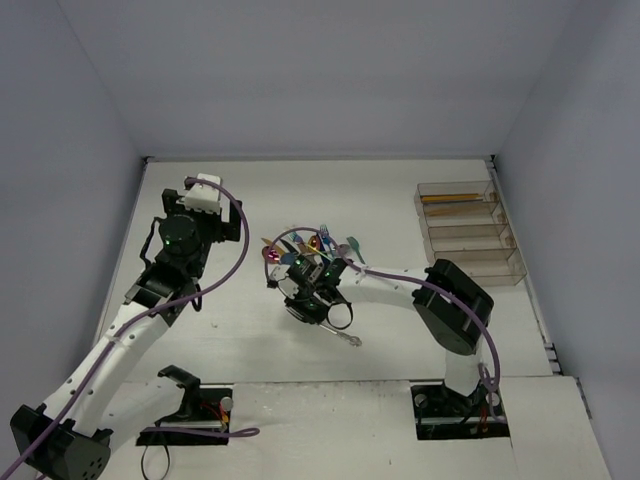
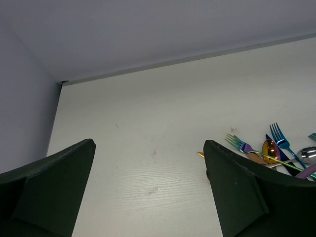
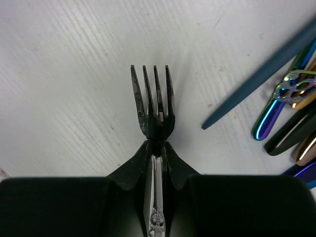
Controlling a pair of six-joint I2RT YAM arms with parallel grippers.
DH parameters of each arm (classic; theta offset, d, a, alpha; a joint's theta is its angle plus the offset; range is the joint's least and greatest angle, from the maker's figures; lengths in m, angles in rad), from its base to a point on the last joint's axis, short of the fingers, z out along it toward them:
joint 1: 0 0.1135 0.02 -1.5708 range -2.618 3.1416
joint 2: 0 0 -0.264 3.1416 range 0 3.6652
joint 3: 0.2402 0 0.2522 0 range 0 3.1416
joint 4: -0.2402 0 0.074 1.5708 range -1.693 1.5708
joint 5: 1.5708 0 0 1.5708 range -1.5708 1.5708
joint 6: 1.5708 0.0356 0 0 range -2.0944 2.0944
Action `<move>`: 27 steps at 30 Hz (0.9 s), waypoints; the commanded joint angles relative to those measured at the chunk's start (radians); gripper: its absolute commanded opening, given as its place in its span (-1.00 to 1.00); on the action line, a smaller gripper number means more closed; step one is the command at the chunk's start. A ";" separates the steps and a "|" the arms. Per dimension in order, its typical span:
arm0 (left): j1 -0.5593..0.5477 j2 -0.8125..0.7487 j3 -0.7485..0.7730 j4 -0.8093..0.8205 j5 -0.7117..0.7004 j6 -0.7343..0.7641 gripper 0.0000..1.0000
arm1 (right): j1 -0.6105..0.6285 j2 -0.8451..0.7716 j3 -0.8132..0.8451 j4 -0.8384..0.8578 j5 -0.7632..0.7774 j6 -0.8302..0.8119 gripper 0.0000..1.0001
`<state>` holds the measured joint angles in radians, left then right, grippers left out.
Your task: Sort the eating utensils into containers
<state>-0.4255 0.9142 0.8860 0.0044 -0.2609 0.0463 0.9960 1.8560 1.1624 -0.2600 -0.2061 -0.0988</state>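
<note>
My right gripper [image 3: 157, 144] is shut on the neck of a silver fork [image 3: 154, 108], whose tines point away over the white table. In the top view this gripper [image 1: 318, 300] sits at the near edge of the utensil pile [image 1: 320, 245], and the fork's handle end [image 1: 351, 340] sticks out toward the arm bases. Beside the jaws lie a teal handle [image 3: 256, 74] and several iridescent handles [image 3: 291, 108]. My left gripper [image 2: 149, 144] is open over bare table, left of the pile [image 2: 276, 153]. The clear containers [image 1: 470, 235] stand at the far right, with gold utensils [image 1: 455, 198] in the farthest tray.
Grey walls close the table at the back [image 1: 320, 158] and on both sides. The right arm's elbow [image 1: 455, 305] lies just in front of the containers, on their near side. The left arm's cable [image 1: 235, 260] loops near the pile's left side.
</note>
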 commanded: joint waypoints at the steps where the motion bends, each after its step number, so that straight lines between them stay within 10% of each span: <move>1: -0.006 -0.022 0.042 0.058 -0.011 0.011 0.80 | 0.009 -0.074 0.104 -0.058 -0.020 0.046 -1.00; 12: -0.006 -0.034 0.041 0.061 -0.023 0.007 0.80 | -0.301 -0.308 0.207 -0.050 0.295 0.342 -1.00; 27: -0.006 -0.045 0.044 0.061 -0.003 -0.021 0.80 | -1.057 -0.392 0.025 0.155 0.444 1.108 -1.00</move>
<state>-0.4255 0.8920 0.8860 0.0040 -0.2701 0.0434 0.0278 1.4539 1.2066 -0.2226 0.1910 0.7378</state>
